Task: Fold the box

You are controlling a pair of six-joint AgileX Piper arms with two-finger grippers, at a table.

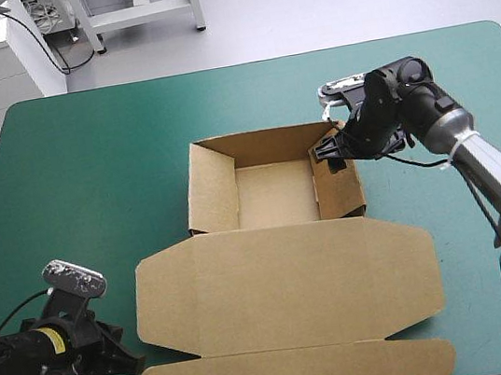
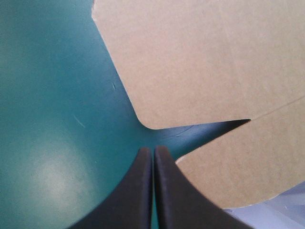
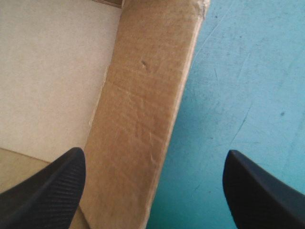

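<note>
The brown box stands as an open tray at mid-table, its lid flat toward the near edge with a front flap. My right gripper is open over the tray's right wall, near the far right corner. In the right wrist view that wall runs between the two spread fingers of the right gripper, with the tray floor on one side. My left gripper hangs above the table at the near left, shut on nothing. Its tip points at the notch between lid and flap.
Teal-green cover surrounds the box. The lid's front flap reaches close to the table's near edge. In the left wrist view a pale strip of floor shows past that flap.
</note>
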